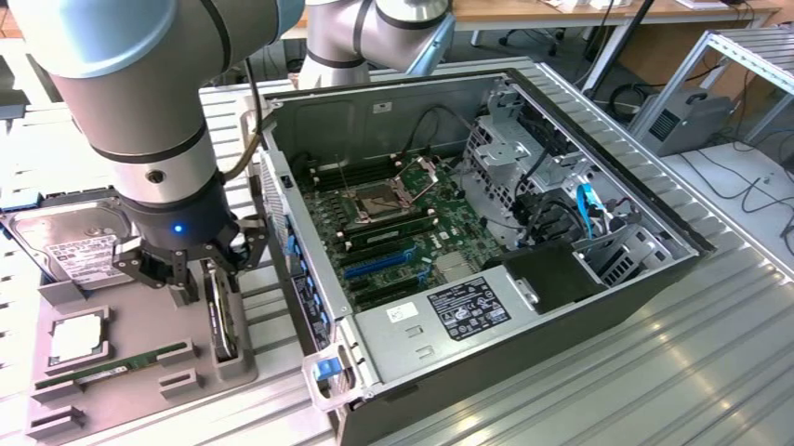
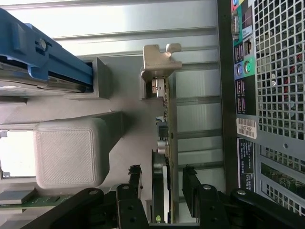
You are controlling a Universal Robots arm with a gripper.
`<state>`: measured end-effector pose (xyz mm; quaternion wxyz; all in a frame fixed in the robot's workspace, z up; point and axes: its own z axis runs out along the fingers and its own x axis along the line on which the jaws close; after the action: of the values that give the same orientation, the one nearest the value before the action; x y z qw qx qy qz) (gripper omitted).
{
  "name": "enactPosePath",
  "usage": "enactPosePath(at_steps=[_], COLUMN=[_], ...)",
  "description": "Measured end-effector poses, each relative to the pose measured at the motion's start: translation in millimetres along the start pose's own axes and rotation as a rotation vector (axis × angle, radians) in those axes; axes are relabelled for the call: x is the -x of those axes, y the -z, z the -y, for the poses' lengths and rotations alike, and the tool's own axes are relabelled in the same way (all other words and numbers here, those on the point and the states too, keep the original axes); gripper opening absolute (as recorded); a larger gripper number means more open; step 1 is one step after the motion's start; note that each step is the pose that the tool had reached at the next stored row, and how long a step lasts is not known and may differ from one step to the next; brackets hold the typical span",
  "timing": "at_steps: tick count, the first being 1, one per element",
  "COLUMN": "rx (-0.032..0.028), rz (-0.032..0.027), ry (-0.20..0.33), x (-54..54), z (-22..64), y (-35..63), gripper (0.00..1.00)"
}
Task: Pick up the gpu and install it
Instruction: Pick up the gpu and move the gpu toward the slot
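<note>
The gpu is a thin black card standing on its edge in a slot of the grey holder tray, just beside the open computer case. In the wrist view I see the gpu edge-on, with its silver bracket at the far end. My gripper hangs right over the card's top edge. It is open, and its black fingers stand either side of the card with a small gap on each side. In that view the gripper straddles the end away from the bracket.
On the tray lie a hard drive, a CPU and a green RAM stick. The case's motherboard faces up with blue slots. The case's perforated rear wall stands close beside the card. A grey block sits on the other side.
</note>
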<state>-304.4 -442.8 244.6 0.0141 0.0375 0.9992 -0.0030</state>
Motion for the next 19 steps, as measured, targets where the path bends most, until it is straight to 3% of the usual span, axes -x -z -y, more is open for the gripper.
enactPosePath(at_steps=[4, 7, 19], rx=[0.0034, 0.0035, 0.0035], rz=[-0.0003, -0.0005, -0.0003], ry=[0.0, 0.0, 0.0], x=[0.0, 0.0, 0.0], z=[-0.2, -0.1, -0.2], y=[-0.5, -0.5, -0.5], gripper=[0.46, 0.27, 0.27])
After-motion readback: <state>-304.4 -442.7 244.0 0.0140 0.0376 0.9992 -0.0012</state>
